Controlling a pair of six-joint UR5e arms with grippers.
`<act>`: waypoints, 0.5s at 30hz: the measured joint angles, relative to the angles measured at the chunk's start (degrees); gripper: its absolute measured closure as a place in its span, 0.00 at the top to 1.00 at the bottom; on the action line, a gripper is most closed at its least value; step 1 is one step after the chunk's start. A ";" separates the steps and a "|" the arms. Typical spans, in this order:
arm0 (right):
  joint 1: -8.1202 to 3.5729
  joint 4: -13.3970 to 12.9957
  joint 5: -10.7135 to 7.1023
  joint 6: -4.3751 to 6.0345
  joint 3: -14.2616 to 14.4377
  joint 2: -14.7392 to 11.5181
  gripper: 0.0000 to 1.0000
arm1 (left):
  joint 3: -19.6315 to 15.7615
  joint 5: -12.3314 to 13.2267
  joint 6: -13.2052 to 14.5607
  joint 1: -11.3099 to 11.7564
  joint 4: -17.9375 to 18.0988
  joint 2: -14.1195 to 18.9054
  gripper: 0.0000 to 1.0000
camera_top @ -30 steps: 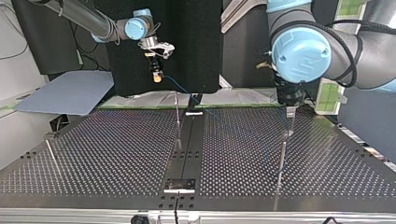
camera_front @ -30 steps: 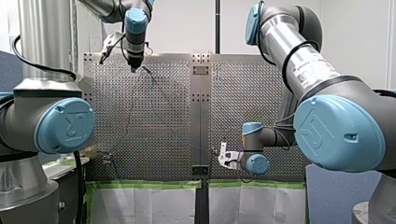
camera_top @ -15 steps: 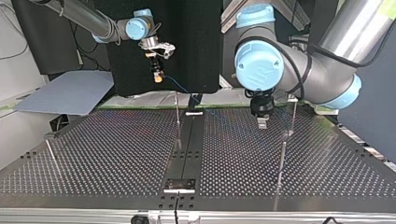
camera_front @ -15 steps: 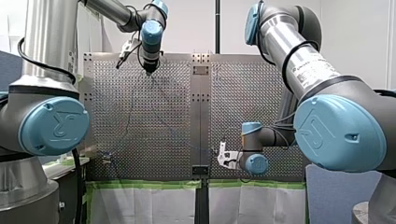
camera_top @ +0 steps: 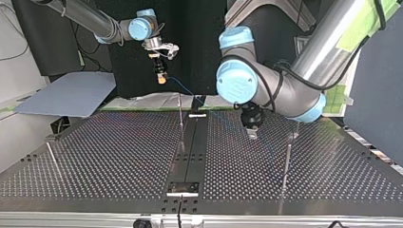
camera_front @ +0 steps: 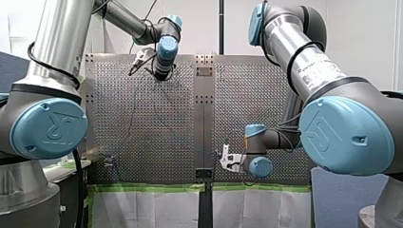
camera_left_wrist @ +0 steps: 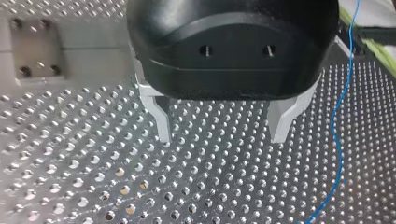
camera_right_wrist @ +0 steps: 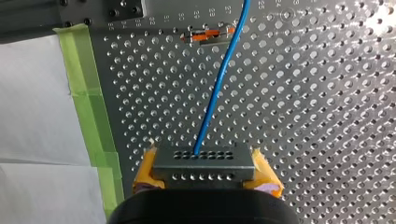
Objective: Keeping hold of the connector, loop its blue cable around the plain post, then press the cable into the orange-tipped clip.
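Our right gripper [camera_right_wrist: 205, 170] is clenched on the grey connector [camera_right_wrist: 203, 163]: the yellow pads [camera_right_wrist: 147, 172] press on its two short sides, and its face with the rows of small holes looks away from the gripper. In the top view this gripper [camera_top: 161, 77] hangs well above the perforated table [camera_top: 119, 156], at that view's far edge, a little left of the centre strip [camera_top: 190, 156]. The blue cable [camera_right_wrist: 219, 79] leaves the middle of the connector and runs ahead of it, over the table, past one end of the orange-tipped clip [camera_right_wrist: 208, 34]; we cannot tell if it touches the clip. Beside the gripper, green tape [camera_right_wrist: 91, 93] borders the table's edge, with white paper [camera_right_wrist: 37, 116] beyond it. Our left gripper [camera_left_wrist: 221, 138] is released: its two metal fingers [camera_left_wrist: 163, 119] stand wide apart with nothing between them, well above the holes. The cable [camera_left_wrist: 341, 121] lies in a wavy line beside one finger, apart from it. In the top view the left gripper [camera_top: 252, 131] points down right of the centre strip, near a thin metal post [camera_top: 287, 161].
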 joint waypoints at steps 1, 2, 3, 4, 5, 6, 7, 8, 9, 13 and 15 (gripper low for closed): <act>0.07 0.00 0.00 -0.02 -0.03 0.00 0.02 | 0.24 0.00 0.53 0.13 0.54 -0.53 0.99; 0.12 0.00 0.00 -0.02 -0.06 0.00 0.02 | 0.44 0.04 1.07 0.27 1.05 -1.06 0.99; 0.16 0.00 0.00 -0.02 -0.09 0.00 0.02 | 0.66 0.20 1.75 0.44 1.74 -1.74 0.99; 0.22 0.02 0.00 -0.02 -0.17 0.00 0.02 | 0.85 0.45 2.26 0.56 2.28 -2.27 0.99; 0.28 0.05 0.01 -0.02 -0.24 0.00 0.02 | 1.05 0.77 2.79 0.67 2.77 -2.78 0.99; 0.33 0.11 0.00 -0.04 -0.32 0.00 0.02 | 1.32 1.23 3.42 0.83 3.41 -3.42 0.99; 0.39 0.20 0.00 -0.05 -0.41 0.00 0.02 | 1.52 1.60 3.87 0.97 3.89 -3.88 0.99; 0.44 0.27 0.00 -0.07 -0.45 0.00 0.02 | 1.73 1.99 4.33 1.18 4.33 -4.29 0.99; 0.49 0.32 0.00 -0.09 -0.48 0.00 0.02 | 1.99 2.58 4.94 1.58 4.95 -4.72 0.99; 0.69 0.39 0.00 -0.16 -0.55 0.00 0.02 | 2.44 4.74 5.12 3.48 7.18 -5.30 0.99; 0.79 0.35 0.00 -0.17 -0.55 0.00 0.02 | 2.51 5.85 4.37 4.52 8.14 -5.38 0.99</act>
